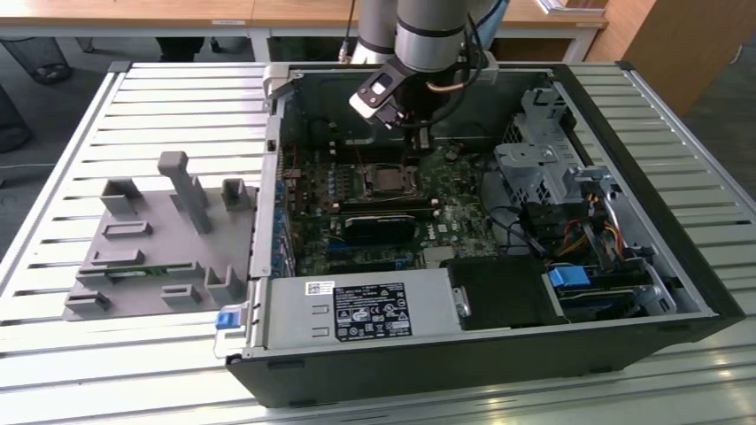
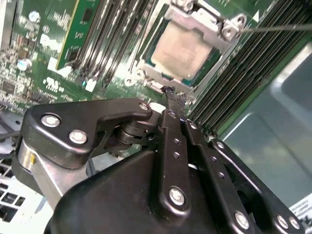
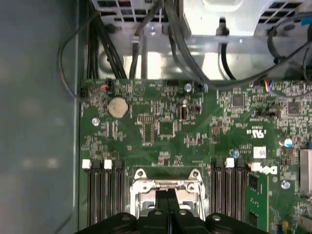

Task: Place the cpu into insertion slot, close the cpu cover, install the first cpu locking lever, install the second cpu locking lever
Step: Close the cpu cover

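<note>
**Socket loaded, cover down: lever stage**

Note the cpu (image 2: 187, 48) sits in the insertion slot (image 1: 387, 180), with the cpu cover (image 2: 204, 17) lying flat over its edges. You are, by my reading, at the locking levers. The claw (image 2: 173, 95) is pinched closed with nothing between its fingers, and its tips hover above the board, clear of the cover; in the first wrist view the claw (image 3: 168, 195) sits over the middle of the frame. One thin lever rod (image 2: 273, 28) runs out from a cover corner; whether it is latched, you cannot tell.

Judgement: lever work calls for a steady push with closed tips, kept off the chip face.

Obstacles: memory slots (image 2: 117, 29) flank the socket closely on both sides, and a green memory module (image 2: 75, 29) stands in one. Cables (image 3: 185, 39) hang beyond the board. A grey fixture (image 1: 154, 239) lies on the desk (image 1: 119, 372), well apart.
</note>
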Controlling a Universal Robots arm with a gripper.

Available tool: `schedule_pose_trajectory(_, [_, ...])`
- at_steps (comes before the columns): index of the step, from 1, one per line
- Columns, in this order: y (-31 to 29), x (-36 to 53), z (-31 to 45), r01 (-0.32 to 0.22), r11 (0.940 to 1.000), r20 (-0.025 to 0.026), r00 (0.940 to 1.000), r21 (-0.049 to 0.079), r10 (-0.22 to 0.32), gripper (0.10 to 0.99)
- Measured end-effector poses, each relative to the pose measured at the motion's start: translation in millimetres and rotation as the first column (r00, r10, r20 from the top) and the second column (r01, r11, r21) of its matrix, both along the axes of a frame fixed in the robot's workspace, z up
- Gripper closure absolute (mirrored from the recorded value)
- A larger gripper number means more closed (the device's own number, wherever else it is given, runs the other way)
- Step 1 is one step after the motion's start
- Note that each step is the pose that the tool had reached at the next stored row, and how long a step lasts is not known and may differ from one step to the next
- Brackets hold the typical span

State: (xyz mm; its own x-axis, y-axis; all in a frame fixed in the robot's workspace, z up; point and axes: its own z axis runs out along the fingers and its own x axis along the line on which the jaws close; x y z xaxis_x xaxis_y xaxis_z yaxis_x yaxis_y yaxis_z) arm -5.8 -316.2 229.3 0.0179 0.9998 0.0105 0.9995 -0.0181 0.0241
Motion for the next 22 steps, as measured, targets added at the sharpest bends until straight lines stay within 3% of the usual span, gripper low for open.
schedule_pose_trajectory(13, [0.0, -35.0, -8.6, 0.0, 1.0, 0.0001, 1.0, 0.0, 0.0, 0.98])
schedule_pose_trajectory(22, [0.0, -47.7, -17.8, 0.0, 1.0, 0.0, 1.0, 0.0, 0.0, 0.98])
